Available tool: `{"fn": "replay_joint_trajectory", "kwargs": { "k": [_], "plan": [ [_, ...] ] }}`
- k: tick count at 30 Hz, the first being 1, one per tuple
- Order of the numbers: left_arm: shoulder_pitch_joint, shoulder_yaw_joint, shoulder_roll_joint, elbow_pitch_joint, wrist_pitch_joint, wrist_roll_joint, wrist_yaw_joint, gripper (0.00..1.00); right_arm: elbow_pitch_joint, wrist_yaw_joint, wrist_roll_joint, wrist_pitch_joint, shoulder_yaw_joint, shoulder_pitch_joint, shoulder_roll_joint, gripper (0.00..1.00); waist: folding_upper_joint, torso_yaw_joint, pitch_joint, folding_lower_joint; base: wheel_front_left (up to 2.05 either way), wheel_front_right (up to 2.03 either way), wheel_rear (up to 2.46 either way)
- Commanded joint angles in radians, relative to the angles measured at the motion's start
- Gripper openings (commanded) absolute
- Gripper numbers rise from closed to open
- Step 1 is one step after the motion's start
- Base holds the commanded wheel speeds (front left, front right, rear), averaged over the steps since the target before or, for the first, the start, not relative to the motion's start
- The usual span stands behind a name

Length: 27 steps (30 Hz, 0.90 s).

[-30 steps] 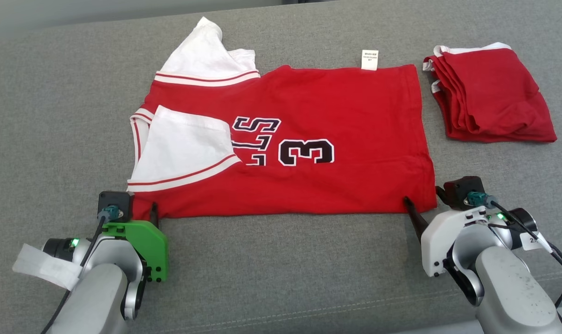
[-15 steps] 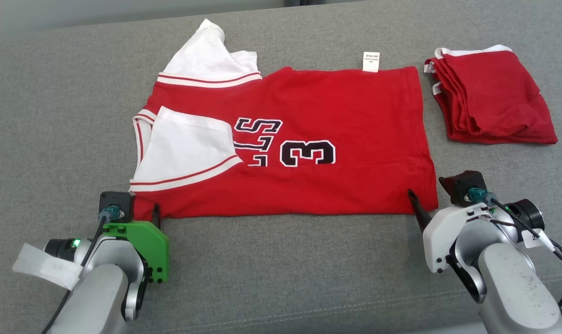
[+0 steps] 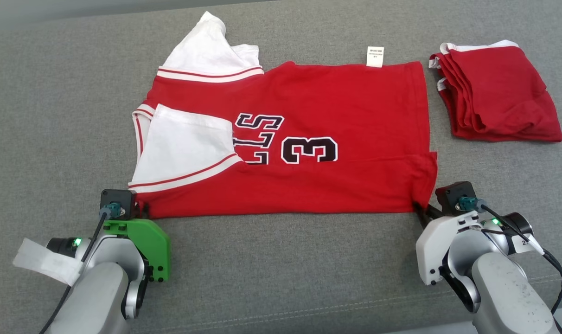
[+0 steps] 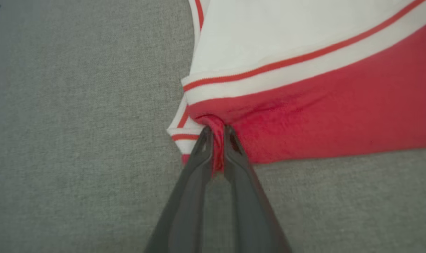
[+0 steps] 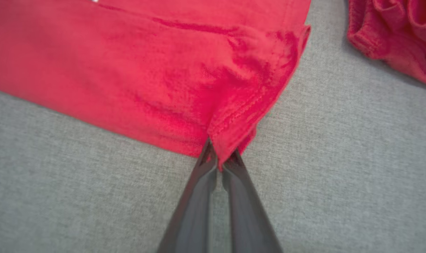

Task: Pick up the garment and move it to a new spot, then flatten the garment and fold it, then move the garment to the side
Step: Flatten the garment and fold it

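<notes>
Fold step in hand. The red jersey [image 3: 336, 116] lies mostly flat on the grey cloth-covered desk [image 3: 281, 269], mid head view, number 3 facing up. 1 white sleeve is laid over the chest, the other sticks out past the far edge, and a white label shows at the far edge near the hem.

The left claw [image 4: 216, 135] is clenched on the near corner at the sleeve end, with red cloth bunched between the tips. The right claw [image 5: 218, 154] is clenched on the near hem corner, the stitched edge pinched in the tips. Both grips sit low at the desk, and the cloth puckers at each pinch. A folded red pile [image 3: 499, 93] sits on the right, near the hem, apart from it.

My read: flattening looks done and a short pull toward me comes next. That calls for drawing both corners toward me at once, bringing the jersey nearer the front edge, level and at an even pace so the edge stays straight. The tucked sleeve shouldn't slide, and the right claw should steer clear of the pile. The move to the side is not yet done.
</notes>
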Motion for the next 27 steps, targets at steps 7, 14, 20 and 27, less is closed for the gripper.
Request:
{"fn": "replay_joint_trajectory", "kwargs": {
  "k": [7,14,20,27],
  "plan": [
    [0.03,-0.007,0.012,0.021,0.034,-0.023,0.005,0.0,-0.003,-0.002,0.028,-0.007,-0.008,0.039,-0.018,0.0,0.0,0.0,-0.017,0.0,0.0,0.0,0.0],
    [0.087,0.005,0.027,-0.001,0.051,-0.049,0.023,0.0,-0.021,-0.002,0.075,-0.011,-0.048,0.091,-0.034,0.0,0.0,0.002,-0.07,0.0,0.0,0.0,0.0],
    [0.159,0.01,0.046,-0.06,0.067,-0.068,0.048,0.0,-0.029,-0.003,0.112,0.0,-0.063,0.142,-0.053,0.0,0.0,0.018,-0.116,0.0,0.0,0.0,0.0],
    [0.254,0.021,0.043,-0.164,0.066,-0.094,0.089,0.0,-0.087,-0.003,0.168,0.032,-0.076,0.198,-0.064,0.0,0.0,0.04,-0.157,0.0,0.0,0.0,0.0]
  ]
}}
